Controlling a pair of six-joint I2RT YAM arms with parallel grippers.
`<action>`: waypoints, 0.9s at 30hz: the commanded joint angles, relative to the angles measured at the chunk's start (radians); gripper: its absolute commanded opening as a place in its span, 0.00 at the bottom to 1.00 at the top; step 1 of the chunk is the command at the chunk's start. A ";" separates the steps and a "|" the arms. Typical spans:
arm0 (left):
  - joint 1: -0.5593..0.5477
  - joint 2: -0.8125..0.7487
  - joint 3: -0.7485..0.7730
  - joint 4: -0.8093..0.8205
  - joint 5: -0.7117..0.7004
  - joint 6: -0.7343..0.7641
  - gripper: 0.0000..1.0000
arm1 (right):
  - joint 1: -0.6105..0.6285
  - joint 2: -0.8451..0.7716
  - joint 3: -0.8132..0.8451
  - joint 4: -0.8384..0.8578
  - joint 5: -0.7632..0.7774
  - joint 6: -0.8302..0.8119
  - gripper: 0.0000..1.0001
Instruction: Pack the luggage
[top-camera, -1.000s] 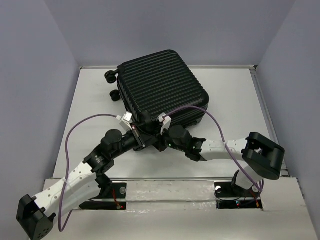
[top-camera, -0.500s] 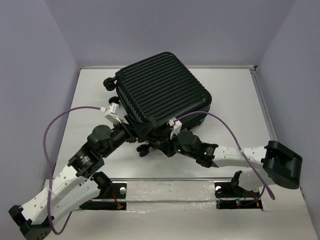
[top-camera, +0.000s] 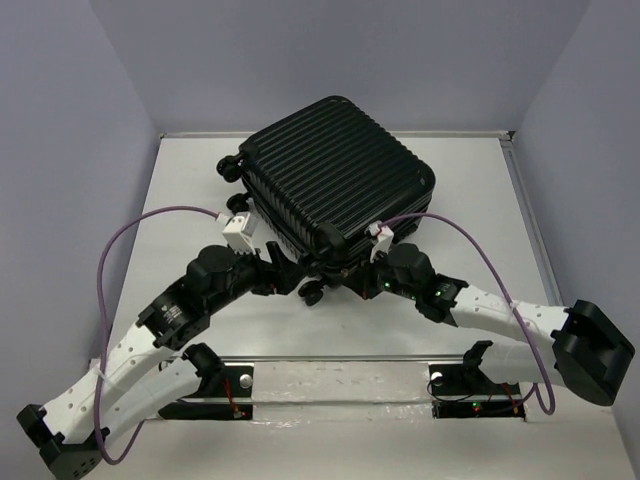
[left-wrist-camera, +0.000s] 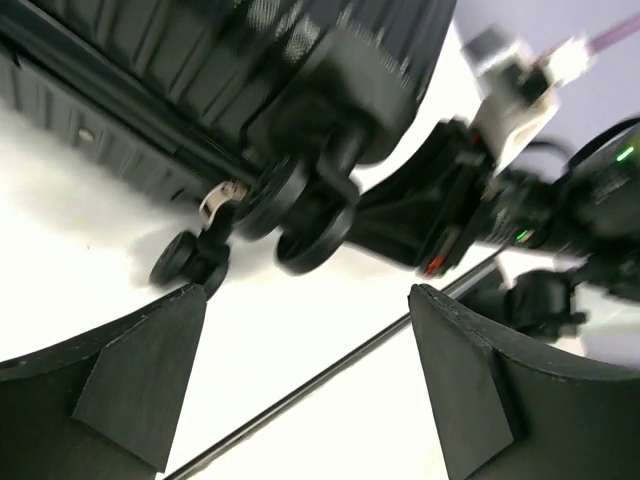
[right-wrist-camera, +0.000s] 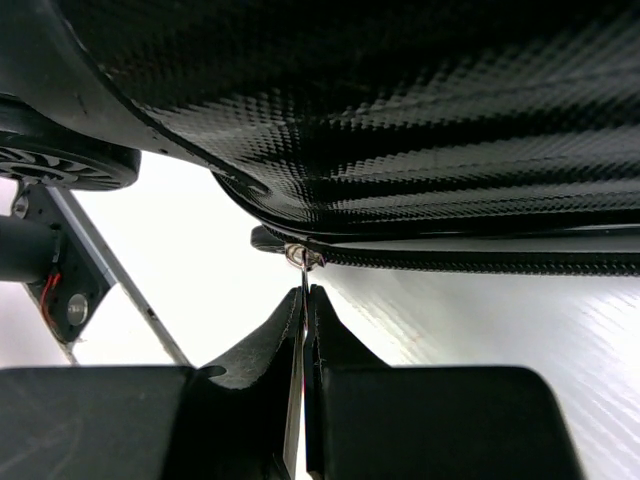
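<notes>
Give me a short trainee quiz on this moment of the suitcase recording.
1. True or false: the suitcase lies wide open.
2. Fill in: the right gripper is shut on the suitcase's ____.
3. Which gripper has its jaws apart near the wheels? A: left gripper. B: right gripper.

Key: 1 false, its halves are together. 2 zipper pull. 3 A.
</notes>
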 joint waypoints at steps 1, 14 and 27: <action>-0.002 0.035 -0.016 0.081 0.099 0.139 0.95 | -0.032 -0.045 0.015 0.028 -0.041 -0.040 0.07; -0.002 0.294 0.093 0.167 0.172 0.387 0.98 | -0.032 -0.031 0.024 0.028 -0.073 -0.038 0.07; -0.002 0.417 0.158 0.159 0.170 0.462 0.61 | -0.032 -0.041 0.024 0.026 -0.099 -0.038 0.07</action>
